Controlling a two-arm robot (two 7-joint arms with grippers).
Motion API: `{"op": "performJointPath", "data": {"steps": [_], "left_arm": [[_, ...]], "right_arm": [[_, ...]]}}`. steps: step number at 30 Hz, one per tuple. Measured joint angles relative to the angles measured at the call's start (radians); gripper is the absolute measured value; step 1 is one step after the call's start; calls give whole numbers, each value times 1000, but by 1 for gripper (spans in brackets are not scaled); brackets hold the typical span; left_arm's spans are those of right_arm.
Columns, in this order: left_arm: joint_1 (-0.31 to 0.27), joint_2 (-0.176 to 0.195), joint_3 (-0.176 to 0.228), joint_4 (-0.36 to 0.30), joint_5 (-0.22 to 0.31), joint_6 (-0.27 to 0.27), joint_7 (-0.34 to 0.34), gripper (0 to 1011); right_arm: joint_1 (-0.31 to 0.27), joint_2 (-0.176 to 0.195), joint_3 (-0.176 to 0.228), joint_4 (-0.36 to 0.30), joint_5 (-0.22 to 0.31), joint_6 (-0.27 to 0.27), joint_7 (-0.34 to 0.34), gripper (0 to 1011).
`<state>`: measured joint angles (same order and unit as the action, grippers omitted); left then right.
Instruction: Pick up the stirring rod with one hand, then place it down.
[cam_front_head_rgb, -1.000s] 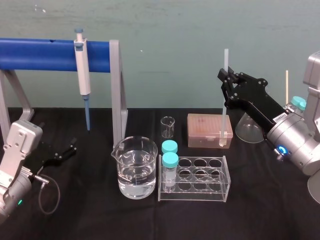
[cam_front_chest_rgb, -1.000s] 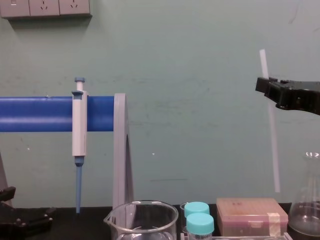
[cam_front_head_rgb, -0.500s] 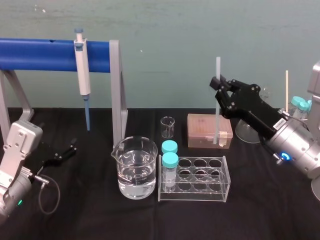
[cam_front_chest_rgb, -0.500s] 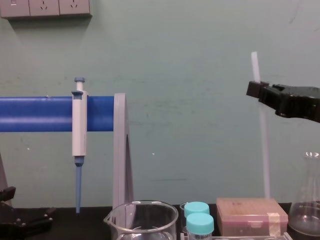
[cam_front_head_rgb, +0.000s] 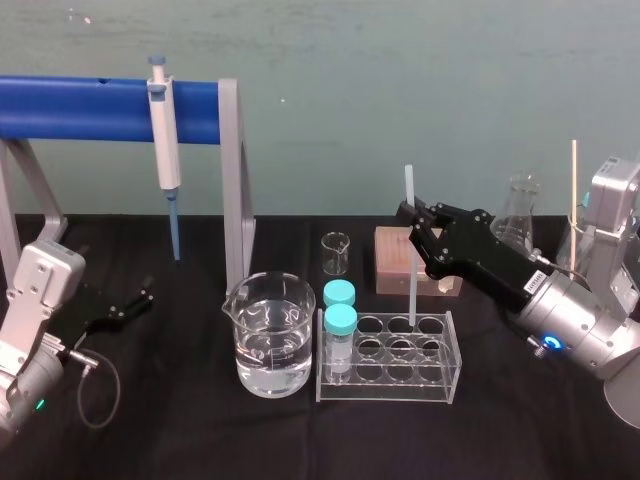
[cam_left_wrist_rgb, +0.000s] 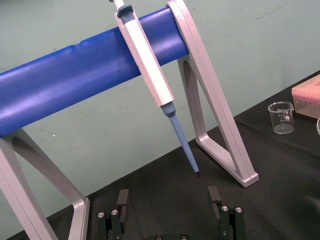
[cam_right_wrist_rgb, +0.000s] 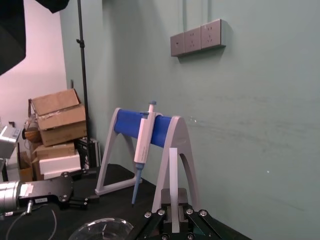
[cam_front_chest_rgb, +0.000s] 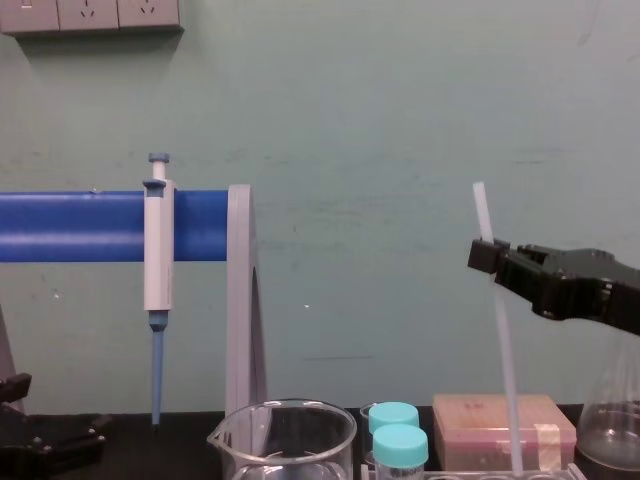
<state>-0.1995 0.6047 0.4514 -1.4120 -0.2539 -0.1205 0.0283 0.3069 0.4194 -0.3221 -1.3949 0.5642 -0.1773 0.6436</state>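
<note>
At the bench's left side, about midway back, the left gripper lies parked with its fingers spread and nothing between them. It has no part in this step.

At the middle of the front edge stands a clear tube rack, with two teal-capped vials at its left end. A beaker of water is just beside it on the left.

The right gripper reaches in from the bench's right side, its jaws closed on the stirring rod a little below the top. The rod hangs nearly upright with a slight lean. Its lower end is at the rack's back row, by a middle well. It does not yet rest on the rack's floor.

This looks like the putting-down stage. To do it well, the descent should probably be straight and slow, holding the rod's lean steady so that the tip does not catch a well's rim. The jaws should part only once the tip bears on something. The thin, smooth rod stands far taller than the rack and will likely tip against a rim when freed, so ease it over first. Withdrawing rightward looks safest, minding the flask behind the arm.

Beyond the rack sit a tip box and a small beaker. Along the back edge a pipette hangs on the blue stand.
</note>
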Motion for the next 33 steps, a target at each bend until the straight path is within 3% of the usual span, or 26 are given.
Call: {"op": "performJointPath", "data": {"steps": [14,20,33], "left_arm": [[0,0,0,0,0,0,0,1000],[0,0,0,0,0,0,0,1000],[0,0,0,0,0,0,0,1000]], "right_arm": [[10,-29,-21,49,8,-54,-12,70],[18,-39,-30,81,-12,-78,-18,70],[19,-67,-29,148,-23,-86,-29,70]]}}
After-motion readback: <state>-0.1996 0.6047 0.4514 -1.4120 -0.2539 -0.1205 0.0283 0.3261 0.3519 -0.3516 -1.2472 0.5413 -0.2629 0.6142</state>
